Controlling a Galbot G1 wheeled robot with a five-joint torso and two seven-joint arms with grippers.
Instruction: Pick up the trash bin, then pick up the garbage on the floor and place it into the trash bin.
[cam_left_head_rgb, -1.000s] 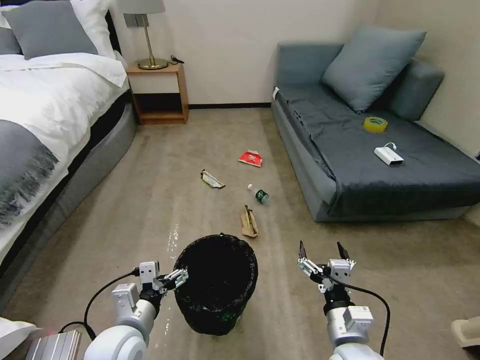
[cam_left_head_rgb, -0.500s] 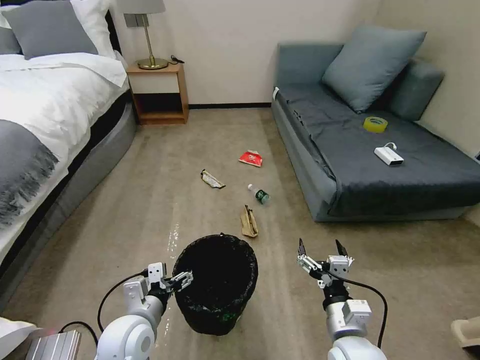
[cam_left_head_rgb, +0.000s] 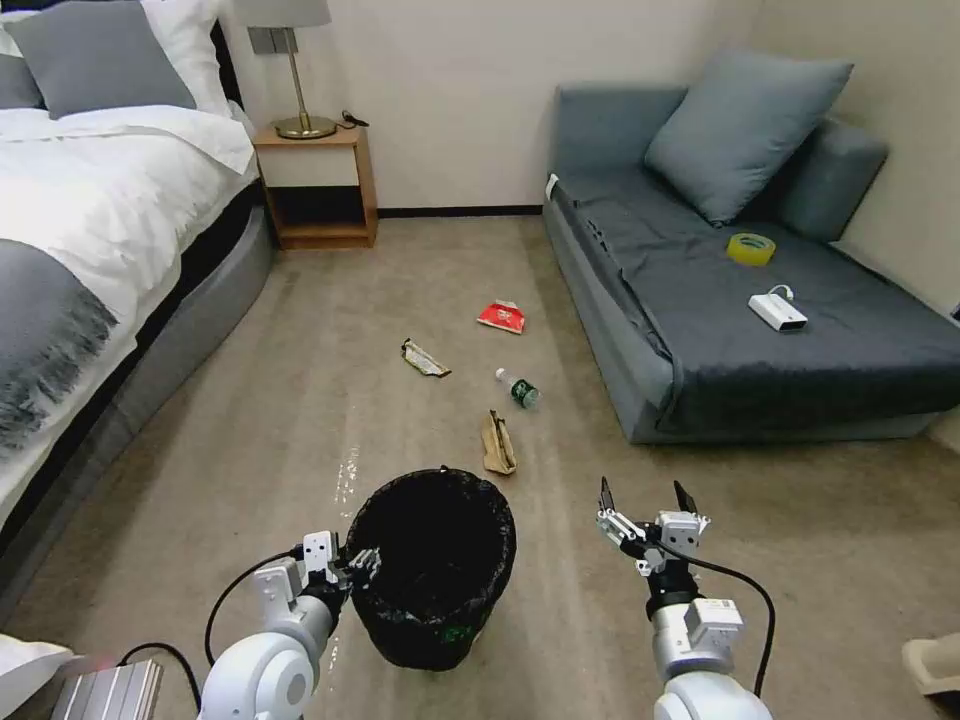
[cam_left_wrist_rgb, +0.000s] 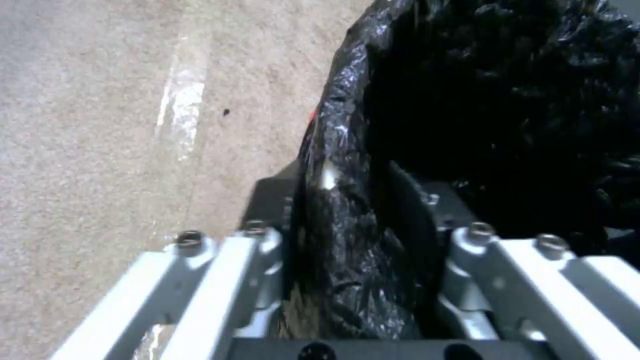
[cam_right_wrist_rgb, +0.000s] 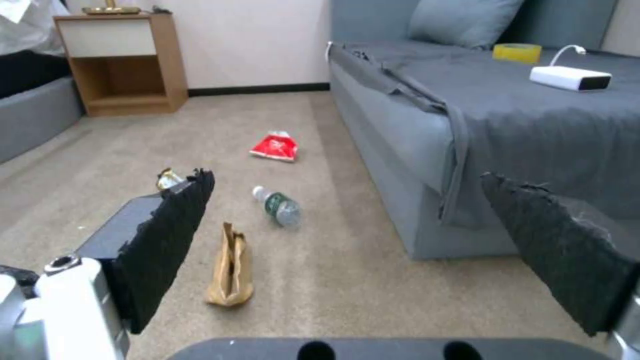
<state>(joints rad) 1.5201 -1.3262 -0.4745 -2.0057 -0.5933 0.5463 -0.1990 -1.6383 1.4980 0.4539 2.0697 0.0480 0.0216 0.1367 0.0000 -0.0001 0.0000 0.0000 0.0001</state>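
— Here, where does the left tool (cam_left_head_rgb: 362, 562) sit?

— At the near-left rim of the trash bin (cam_left_head_rgb: 440, 610), low in the head view. The left wrist view shows one finger (cam_left_wrist_rgb: 267, 200) outside the wall and the other inside, the rim and its black liner (cam_left_wrist_rgb: 347, 210) between them. The fingers are closing on the trash bin (cam_left_wrist_rgb: 507, 100).

— And the bin itself?

— It stands upright on the carpet (cam_left_head_rgb: 300, 400), directly in front of the robot, its mouth open to the camera.

— The right tool (cam_left_head_rgb: 645, 492)?

— It hovers above the floor to the right of the bin, well apart from it, with its two dark fingers spread wide. The right wrist view looks out between those pads (cam_right_wrist_rgb: 167, 225) at the litter.

— What lies on the floor?

— Just beyond the bin's far rim is a crumpled brown paper (cam_left_head_rgb: 497, 443). Farther on lies a small clear bottle (cam_left_head_rgb: 518, 388) with a green label, on its side. To its left is a brown-gold wrapper (cam_left_head_rgb: 424, 358), and farthest out a flat red packet (cam_left_head_rgb: 502, 316). All four rest apart from one another.

— The room around them?

— A grey sofa (cam_left_head_rgb: 700, 330) runs along the right, carrying a yellow tape roll (cam_left_head_rgb: 750, 248) and a white box (cam_left_head_rgb: 778, 311) with a cable. A bed (cam_left_head_rgb: 90, 200) lines the left, with a wooden nightstand (cam_left_head_rgb: 318, 190) and a lamp (cam_left_head_rgb: 295, 90) against the far wall.
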